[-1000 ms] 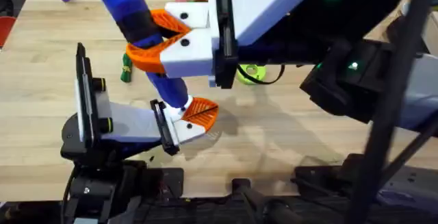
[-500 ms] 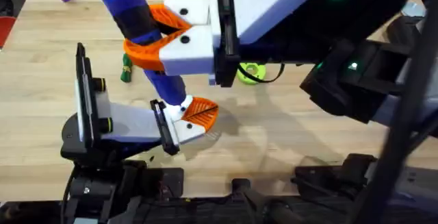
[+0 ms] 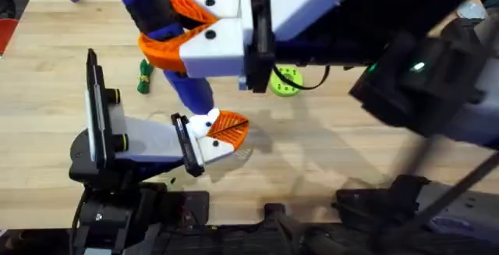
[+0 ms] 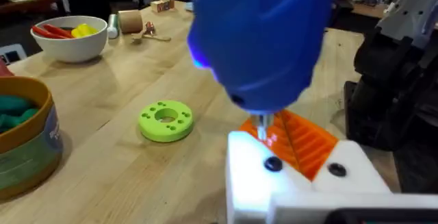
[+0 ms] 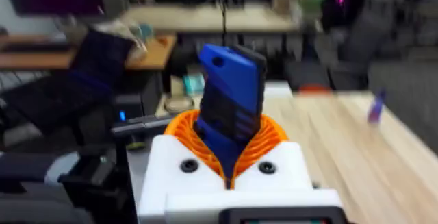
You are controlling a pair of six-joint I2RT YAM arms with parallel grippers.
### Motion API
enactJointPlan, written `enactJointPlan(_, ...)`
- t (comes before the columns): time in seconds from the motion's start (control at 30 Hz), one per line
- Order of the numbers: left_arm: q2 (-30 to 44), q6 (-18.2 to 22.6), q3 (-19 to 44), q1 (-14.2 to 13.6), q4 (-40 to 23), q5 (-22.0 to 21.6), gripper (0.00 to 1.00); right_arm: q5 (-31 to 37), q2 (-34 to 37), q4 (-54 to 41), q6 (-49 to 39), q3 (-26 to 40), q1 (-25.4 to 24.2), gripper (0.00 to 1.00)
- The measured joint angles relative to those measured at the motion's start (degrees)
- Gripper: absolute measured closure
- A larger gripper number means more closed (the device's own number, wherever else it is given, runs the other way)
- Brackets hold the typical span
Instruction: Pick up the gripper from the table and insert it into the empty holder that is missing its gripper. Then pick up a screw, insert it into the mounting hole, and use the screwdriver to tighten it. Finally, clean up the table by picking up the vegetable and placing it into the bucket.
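screwdriver [image 3: 160, 33] is the big blue thing, held up high over the desk [image 3: 327, 154]. right tool [image 3: 168, 33] has its orange pads squeezed tight on the blue body, one on each side. the thin silver tip [image 4: 261, 126] points down and is just above the orange fin [image 3: 228, 126] on the left tool [image 3: 222, 134]. left tool is held well above the desk, and i cannot tell how wide its fingers are. green disc [image 4: 165, 120] lies flat on the desk near it. bucket [image 4: 24, 142] stands to one side with something teal inside. white bowl [image 4: 70, 38] is farther back. small green thing [image 3: 143, 76] lies on the desk, too small to name.
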Motion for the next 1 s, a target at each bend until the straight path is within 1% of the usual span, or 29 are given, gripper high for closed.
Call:
enactJointPlan(0.1,0.0,0.0,0.0,0.0,0.0,0.0,0.995,2.4,-0.5,-14.1,-3.4,5.4,-0.1,0.977)
enactJointPlan(0.27,0.0,0.0,0.0,0.0,0.0,0.0,0.995,8.7,-0.6,-39.6,-10.2,18.5,-1.2,0.977)
enactJointPlan(0.33,0.0,0.0,0.0,0.0,0.0,0.0,0.995,12.6,-1.1,-50.1,-13.2,23.7,-2.0,0.977)
enactJointPlan(0.37,0.0,0.0,0.0,0.0,0.0,0.0,0.995,20.2,-2.0,-63.8,-18.2,30.4,-3.1,0.977)
enactJointPlan(0.43,0.0,0.0,0.0,0.0,0.0,0.0,0.995,26.0,-2.7,-70.4,-21.5,33.2,-3.8,0.977)
enactJointPlan(0.5,0.0,0.0,0.0,0.0,0.0,0.0,0.995,32.2,-3.2,-75.5,-25.5,34.6,-4.4,0.977)
enactJointPlan(0.6,0.0,0.0,0.0,0.0,0.0,0.0,0.995,40.1,-3.2,-84.8,-32.8,35.2,-5.8,0.977)
enactJointPlan(0.7,0.0,0.0,0.0,0.0,0.0,0.0,0.995,46.0,-1.5,-95.9,-40.5,35.2,-8.1,0.977)
enactJointPlan(0.77,0.0,0.0,0.0,0.0,0.0,0.0,0.995,48.6,0.7,-101.6,-44.7,35.2,-10.1,0.977)
enactJointPlan(0.87,0.0,0.0,0.0,0.0,0.0,0.0,0.995,50.8,4.8,-106.1,-48.5,35.2,-13.3,0.977)
enactJointPlan(0.93,0.0,0.0,0.0,0.0,0.0,0.0,0.995,51.4,7.9,-106.3,-50.0,35.2,-15.9,0.977)
enactJointPlan(1.0,0.0,0.0,0.0,0.0,0.0,0.0,0.995,51.7,10.8,-103.8,-51.0,35.2,-18.6,0.977)
